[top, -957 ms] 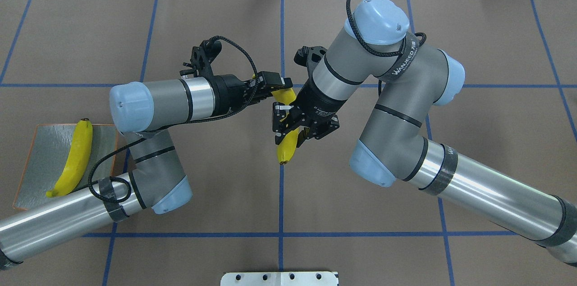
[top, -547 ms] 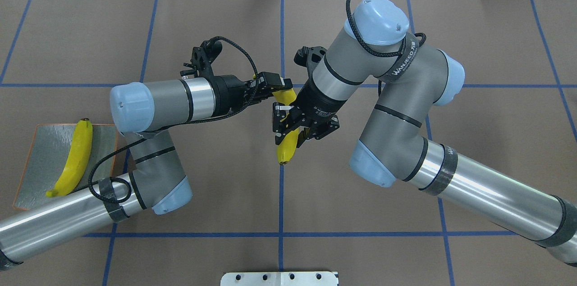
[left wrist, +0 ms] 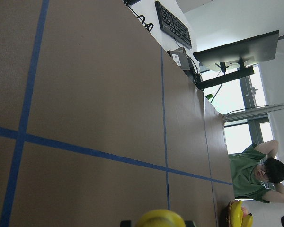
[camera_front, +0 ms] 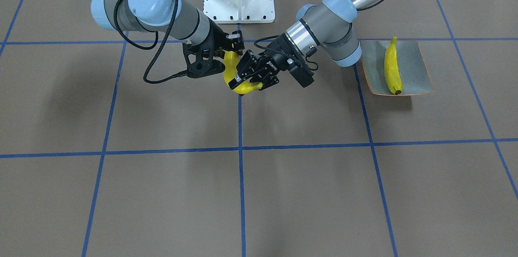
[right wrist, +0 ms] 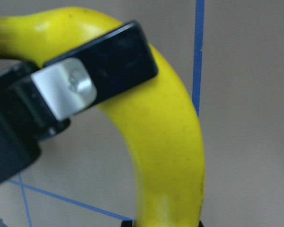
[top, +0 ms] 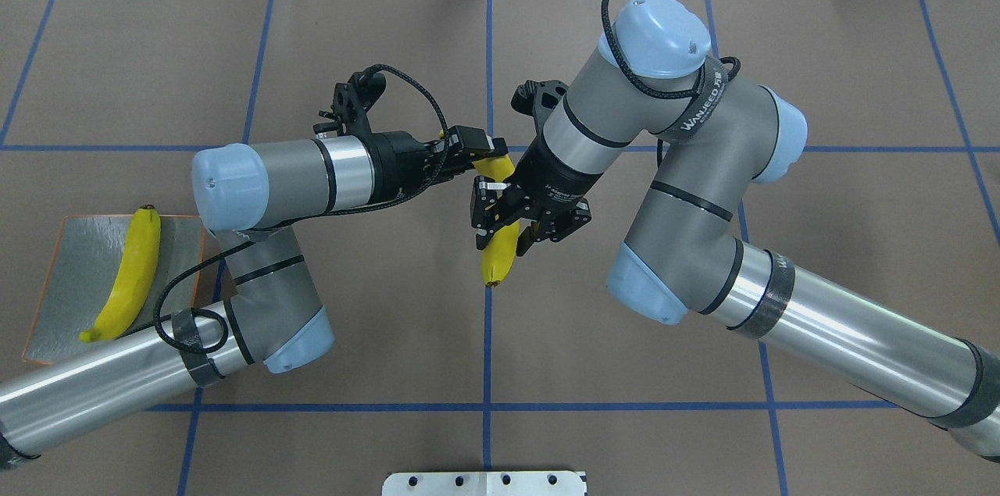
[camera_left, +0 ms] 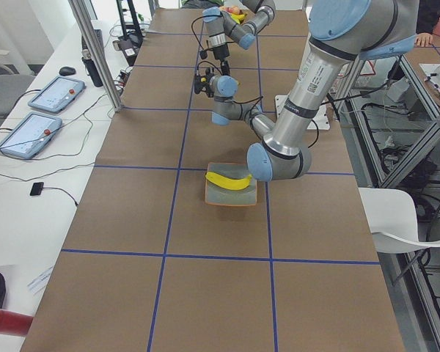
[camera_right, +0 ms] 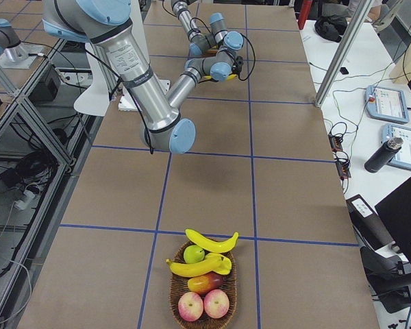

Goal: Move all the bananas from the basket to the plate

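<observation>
We see the left gripper point(top: 486, 155) pinching the upper end of a banana point(top: 498, 258), one finger pad pressed flat across the peel in the right wrist view. The right gripper point(top: 504, 226) clamps the same banana lower down, fingers on either side of it, and the dark-tipped end sticks out past them toward the robot's base. The banana hangs above the table point(top: 351, 324), over the blue centre line, between the two arms. Well off on the left arm's side we find the plate point(top: 55, 277), with a second banana point(top: 129, 269) lying along it. At the table's right end sits the basket point(camera_right: 173, 291), holding two more bananas point(camera_right: 195, 267) on top of apples point(camera_right: 204, 305)
</observation>
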`<state>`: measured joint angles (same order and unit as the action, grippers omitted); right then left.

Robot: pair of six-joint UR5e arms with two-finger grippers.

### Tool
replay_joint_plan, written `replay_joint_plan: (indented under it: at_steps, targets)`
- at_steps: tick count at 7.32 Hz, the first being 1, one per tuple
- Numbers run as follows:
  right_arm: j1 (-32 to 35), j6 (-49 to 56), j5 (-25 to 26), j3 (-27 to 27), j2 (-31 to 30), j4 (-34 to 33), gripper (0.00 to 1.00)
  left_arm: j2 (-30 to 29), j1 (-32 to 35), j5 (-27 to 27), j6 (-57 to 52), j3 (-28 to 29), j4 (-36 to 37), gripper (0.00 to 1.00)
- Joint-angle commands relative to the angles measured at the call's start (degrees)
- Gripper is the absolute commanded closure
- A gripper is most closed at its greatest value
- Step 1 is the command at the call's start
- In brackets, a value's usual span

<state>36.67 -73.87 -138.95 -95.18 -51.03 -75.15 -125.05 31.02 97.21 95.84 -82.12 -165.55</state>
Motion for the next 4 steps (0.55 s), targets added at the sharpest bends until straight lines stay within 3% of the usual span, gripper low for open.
replay_joint_plan:
  at_steps: [1, 4]
  targets:
    - [0.07, -0.13, 0.0, -0.09, -0.04, 0.0, 0.0, 0.07, 0.09, 0.0, 0.66, -0.14, 0.06, 1.0]
    - [2.77, -0.31, -0.35, -0.97, -0.3, 0.0, 0.0, 0.42, 0.36, 0.26, 0.67, -0.23, 0.93, 1.0]
